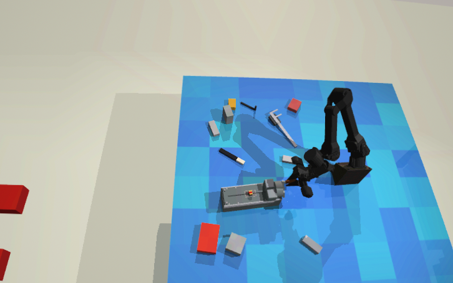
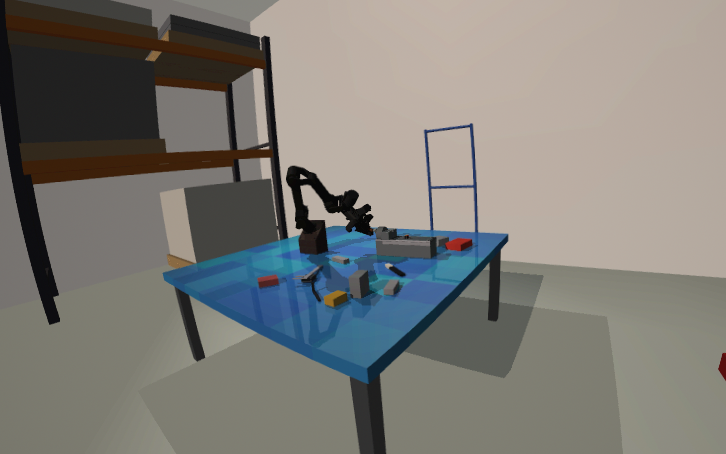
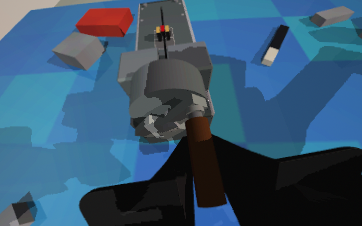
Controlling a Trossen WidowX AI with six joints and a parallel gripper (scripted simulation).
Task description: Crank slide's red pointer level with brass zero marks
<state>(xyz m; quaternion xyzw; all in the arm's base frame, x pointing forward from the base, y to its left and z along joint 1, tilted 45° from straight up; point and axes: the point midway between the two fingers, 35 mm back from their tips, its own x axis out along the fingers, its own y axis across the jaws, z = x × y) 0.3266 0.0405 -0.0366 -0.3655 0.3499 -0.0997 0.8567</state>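
Tool: the tool (image 3: 207, 175) is pinching the brown handle (image 3: 204, 160); its black fingers press the handle from both sides, as the wrist view shows.
Handle: a brown rod running from between the fingers up to the round grey crank (image 3: 167, 95), meeting it at its lower right edge.
Machine: the grey machine (image 1: 246, 198) lies on the blue table (image 1: 379, 228), straight ahead of the tool, its long body stretching away from it.
Pointer: the red pointer (image 3: 162, 31) sits on the slide beyond the crank, between two small brass marks (image 3: 157, 33); whether it is exactly level with them cannot be told.
Arm: the black arm (image 1: 339, 119) rises behind the tool from its dark base (image 1: 364, 172).
Nearby: a red block (image 3: 105, 21) and a grey block (image 3: 78, 50) lie ahead and to the left of the tool; a black bar with a white tip (image 3: 275, 45) lies ahead and to the right.
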